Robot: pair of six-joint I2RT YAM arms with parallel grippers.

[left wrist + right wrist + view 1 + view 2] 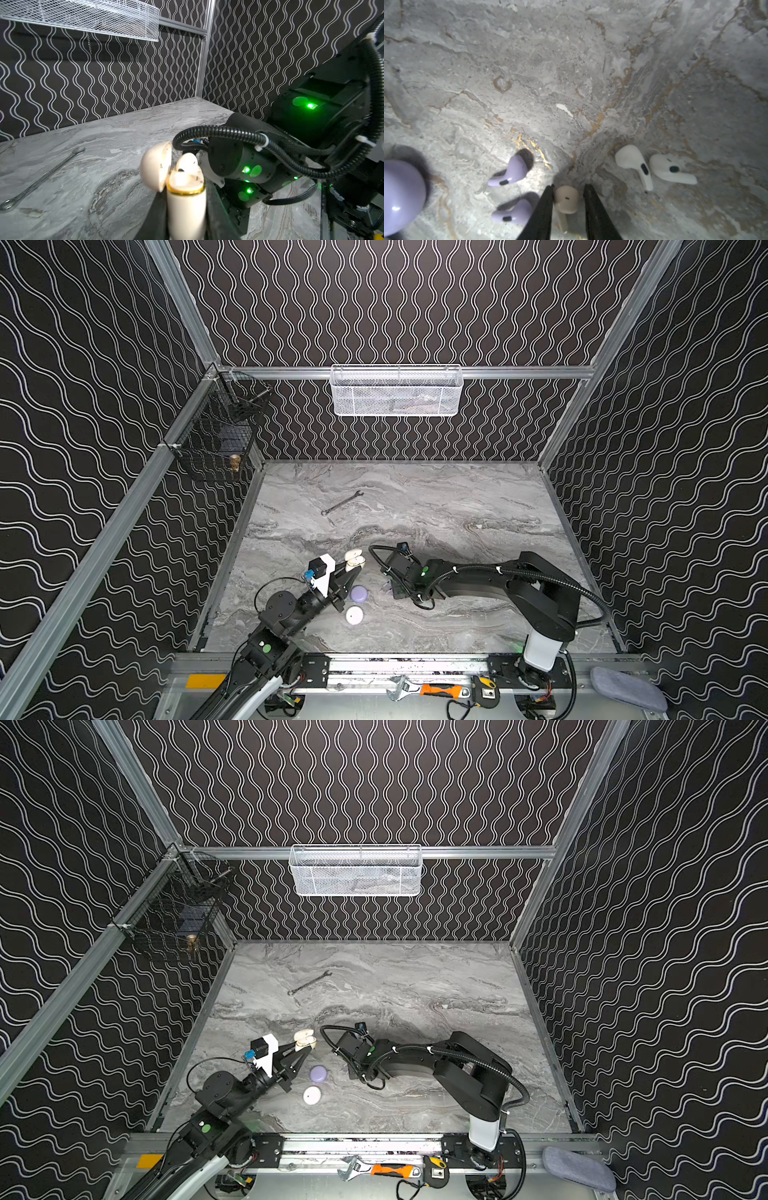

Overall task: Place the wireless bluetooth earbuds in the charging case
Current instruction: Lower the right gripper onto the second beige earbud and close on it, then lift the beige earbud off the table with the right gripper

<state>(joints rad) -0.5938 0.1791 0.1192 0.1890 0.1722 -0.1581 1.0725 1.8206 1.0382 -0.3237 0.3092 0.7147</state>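
Earbuds, lilac, white, beige one between parted right tool; left tool tight around open case

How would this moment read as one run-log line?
left fingers: shut on cream case, lid open, one earbud seated | right fingers: open around beige earbud on table | loose: two lilac earbuds, two white earbuds

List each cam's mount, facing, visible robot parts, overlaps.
Top view: above front rail, facing down at marble table; left arm, right arm show.
Top view: stereo twin, same aim, same arms, wrench.
Left wrist: faces along left gripper holding open cream charging case; right arm behind.
Right wrist: faces down at table; right gripper straddles beige earbud.
Shared: cream charging case, top and left wrist; lilac case, top and right wrist.
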